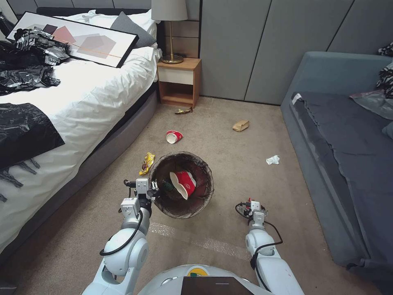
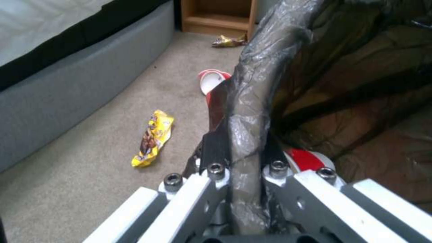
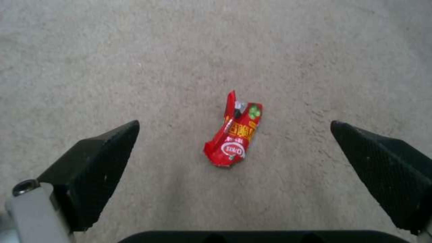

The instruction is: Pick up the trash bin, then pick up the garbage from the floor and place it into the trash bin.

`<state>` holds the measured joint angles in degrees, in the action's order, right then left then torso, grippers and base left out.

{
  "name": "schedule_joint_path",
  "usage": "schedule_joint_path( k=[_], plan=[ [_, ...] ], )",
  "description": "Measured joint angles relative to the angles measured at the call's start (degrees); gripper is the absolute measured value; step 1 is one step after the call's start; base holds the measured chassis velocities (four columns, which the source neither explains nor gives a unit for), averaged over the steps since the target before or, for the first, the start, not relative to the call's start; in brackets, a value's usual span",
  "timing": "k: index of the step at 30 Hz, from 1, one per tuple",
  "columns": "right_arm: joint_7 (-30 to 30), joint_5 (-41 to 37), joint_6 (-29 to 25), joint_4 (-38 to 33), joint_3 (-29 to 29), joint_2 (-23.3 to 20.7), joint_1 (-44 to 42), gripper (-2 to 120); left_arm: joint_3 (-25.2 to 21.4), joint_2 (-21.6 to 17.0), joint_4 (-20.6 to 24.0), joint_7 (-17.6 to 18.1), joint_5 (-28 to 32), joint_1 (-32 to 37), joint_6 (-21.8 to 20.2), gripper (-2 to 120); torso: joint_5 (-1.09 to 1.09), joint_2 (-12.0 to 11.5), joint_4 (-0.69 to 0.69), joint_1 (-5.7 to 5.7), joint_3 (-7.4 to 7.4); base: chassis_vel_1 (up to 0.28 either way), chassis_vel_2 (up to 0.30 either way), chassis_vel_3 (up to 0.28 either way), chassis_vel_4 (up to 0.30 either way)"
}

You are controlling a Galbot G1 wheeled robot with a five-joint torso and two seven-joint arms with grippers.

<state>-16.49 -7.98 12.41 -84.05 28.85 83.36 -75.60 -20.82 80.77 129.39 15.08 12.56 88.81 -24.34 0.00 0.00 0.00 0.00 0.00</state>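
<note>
- The left hand (image 1: 152, 189), arm stretched forward, is clamped on the bin (image 1: 181, 184) rim at its 9 o'clock edge, fingers (image 2: 215, 148) pinching the liner.
- A red cup (image 1: 183, 183) lies inside the bin.
- The right hand (image 3: 234, 155) points down above the carpet (image 1: 229, 172), fingers spread apart, a red wrapper (image 3: 233, 136) between them below.
- Another cup (image 1: 174, 136) lies at the bin's 12 o'clock, a yellow wrapper (image 1: 147, 162) at 10, a tissue (image 1: 272, 159) at 2.

A white-sheeted bed (image 1: 94, 90) carries a framed abstract print (image 1: 77, 39) and crumpled black plastic sheets (image 1: 28, 78). Beyond stand a wooden nightstand (image 1: 179, 82) with a brass lamp (image 1: 170, 24), and a grey-blue sofa (image 1: 344, 135), perhaps a daybed.
</note>
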Motion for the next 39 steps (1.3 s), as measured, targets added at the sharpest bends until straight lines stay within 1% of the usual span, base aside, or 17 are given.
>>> schedule_joint_path(
  k=[9, 12, 20, 28, 39],
  plan=[
    [0.5, -0.04, -2.65, 5.39, 0.62, 0.0, 2.76, 100, 0.16, 0.06, 0.12, 0.04, -0.3, 0.23, -0.03, 0, 0.0, 0.0, 0.0, 0.0, 0.0, 0.0, 0.0, 0.0, 0.0],
    [1.17, 0.11, -5.07, 8.82, 0.68, 0.0, 4.59, 100, 0.06, 0.02, 0.26, 0.04, -0.35, 0.33, -0.05, 0, 0.0, 0.0, 0.0, 0.0, 0.0, 0.0, 0.0, 0.0, 0.0],
    [1.54, -0.16, -5.39, 14.19, 0.89, 0.04, 7.53, 100, 0.01, 0.16, 0.3, -0.09, -0.73, 0.6, -0.06, 0, 0.0, 0.0, 0.0, 0.0, 0.0, 0.0, 0.0, 0.0, 0.0],
    [1.42, -0.16, -4.98, 16.73, 1.57, 0.16, 8.22, 100, 0.04, 0.15, 0.42, -0.11, -0.84, 0.73, -0.06, 0, 0.0, 0.0, 0.0, 0.0, 0.0, 0.0, 0.0, 0.0, 0.0],
    [1.43, -0.19, -5.44, 17.73, 1.75, 0.04, 8.7, 100, 0.09, 0.14, 0.42, -0.11, -0.92, 0.74, -0.06, 0, -0.01, 0.0, 0.0, 0.0, 0.0, 0.0, 0.0, 0.0, 0.0]
  ],
)
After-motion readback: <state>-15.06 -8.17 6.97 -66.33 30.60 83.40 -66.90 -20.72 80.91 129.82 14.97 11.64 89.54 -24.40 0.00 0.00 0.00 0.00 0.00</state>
